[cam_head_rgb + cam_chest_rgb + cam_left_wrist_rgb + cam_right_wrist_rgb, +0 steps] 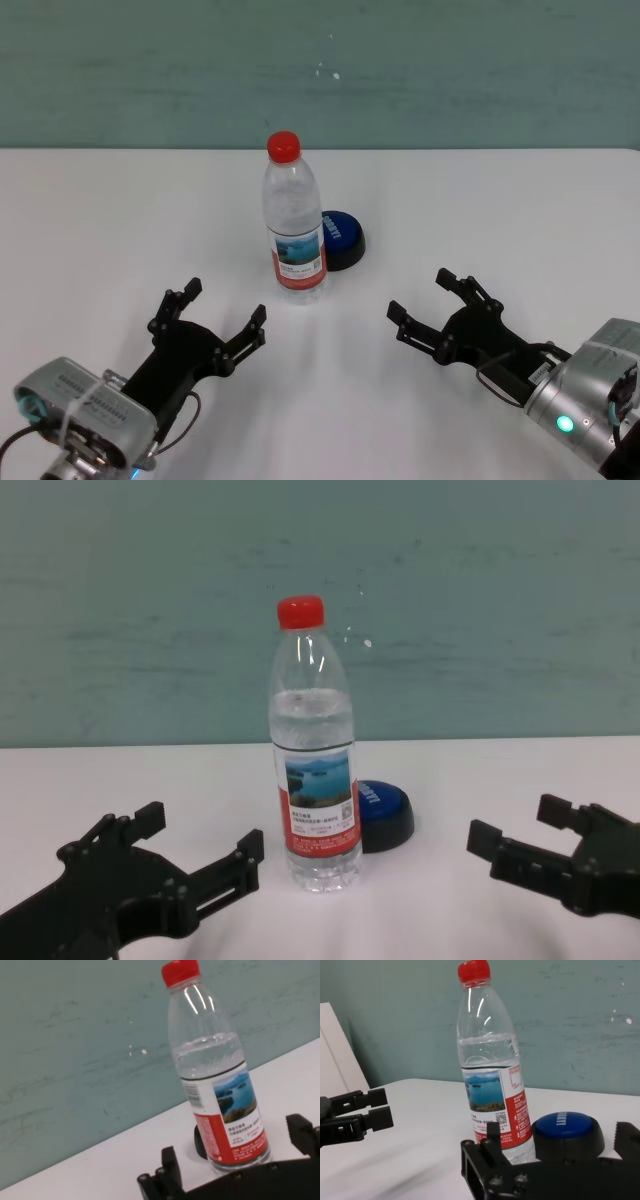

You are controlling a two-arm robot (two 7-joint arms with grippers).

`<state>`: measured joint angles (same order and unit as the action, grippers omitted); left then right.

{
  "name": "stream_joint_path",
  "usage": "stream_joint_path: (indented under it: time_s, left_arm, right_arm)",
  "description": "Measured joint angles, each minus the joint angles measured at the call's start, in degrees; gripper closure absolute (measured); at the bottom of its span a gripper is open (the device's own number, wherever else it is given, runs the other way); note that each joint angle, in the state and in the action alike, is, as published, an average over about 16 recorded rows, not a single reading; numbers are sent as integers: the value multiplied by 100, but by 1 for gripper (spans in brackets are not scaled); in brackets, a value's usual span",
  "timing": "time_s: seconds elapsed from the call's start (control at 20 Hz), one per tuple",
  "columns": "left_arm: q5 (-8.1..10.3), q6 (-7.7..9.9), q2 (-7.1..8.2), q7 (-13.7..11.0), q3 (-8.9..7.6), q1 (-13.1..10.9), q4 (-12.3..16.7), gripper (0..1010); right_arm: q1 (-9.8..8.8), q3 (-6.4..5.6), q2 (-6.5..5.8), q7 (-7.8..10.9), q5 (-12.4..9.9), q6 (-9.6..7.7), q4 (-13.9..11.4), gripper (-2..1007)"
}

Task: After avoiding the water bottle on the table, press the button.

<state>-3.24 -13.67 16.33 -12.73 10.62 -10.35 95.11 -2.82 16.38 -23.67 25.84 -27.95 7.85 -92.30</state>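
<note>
- The water bottle [295, 215] stands upright near the middle of the white counter [520, 200], with a red screw cap, clear water filling it to above the label, and a teal wall behind.
- Its label shows a lake photo above a red band; the right wrist view also shows a square code and small white print on the band, too small to read.
- The button [340, 239] sits on the counter just behind the bottle and toward the robot's right, partly hidden by it in the head and chest views. Whether the two touch cannot be told.
- The button has a blue dome on a black base, with white lettering across the top that is too small to read for sure.
- The left end effector [212, 322] hovers low over the counter in front of the bottle on the robot's left, its black fingers spread wide and holding nothing.
- The right end effector [424, 303] hovers in front of the button on the robot's right, apart from both objects, its fingers likewise spread and empty.
</note>
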Motion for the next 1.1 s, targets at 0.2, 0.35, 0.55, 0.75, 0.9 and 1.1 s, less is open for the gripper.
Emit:
stream_joint_path:
  time_s: [0.2,0.35,0.55,0.75,0.9,1.1]
  left_arm:
    - [0,0,0,0,0,0,0,10]
    - [0,0,0,0,0,0,0,10]
    - [0,0,0,0,0,0,0,10]
    - [0,0,0,0,0,0,0,10]
    - [0,0,0,0,0,0,0,10]
    - [0,0,0,0,0,0,0,10]
  right_arm:
    - [-1,3,-5,-16,1,-15,-7,1]
    - [-2,2,-7,-18,-1,-16,-10,1]
    - [-2,1,-7,-18,-1,-16,-13,1]
    - [-3,-2,-6,-15,-2,-16,-14,1]
    - [-3,-4,-6,-13,-3,-15,-15,1]
    - [-3,-5,-6,-11,-3,-13,-15,1]
